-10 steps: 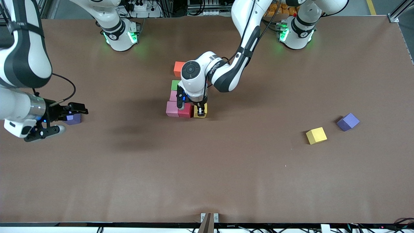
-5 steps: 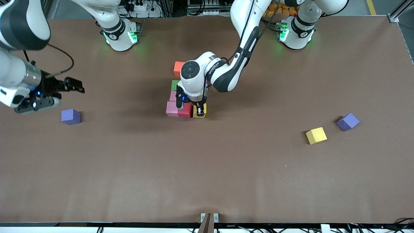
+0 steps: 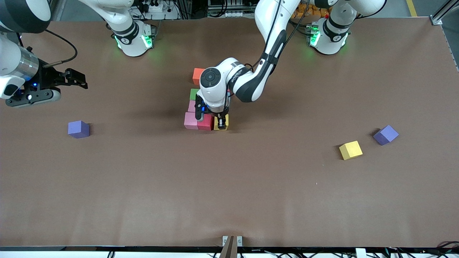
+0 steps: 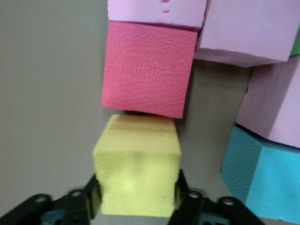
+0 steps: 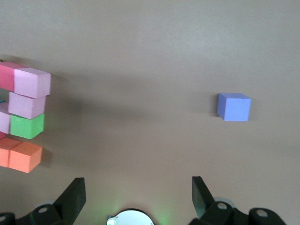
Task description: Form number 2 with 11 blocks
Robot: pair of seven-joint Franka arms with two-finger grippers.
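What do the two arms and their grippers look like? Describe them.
Both arms have glossy white shells with black joint bands, green lights glowing at their bases, and thin black cables along the links. The left gripper and the right gripper have black fingers, with small blue lights glowing near the wrists.

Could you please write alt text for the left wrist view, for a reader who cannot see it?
The left gripper straddles a yellow foam cube on the brown table, set against a crimson red foam cube. Pink foam cubes and a light blue one lie beside them.

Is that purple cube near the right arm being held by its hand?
No, the purple cube sits alone on the table, while the right hand hovers open, apart from it.
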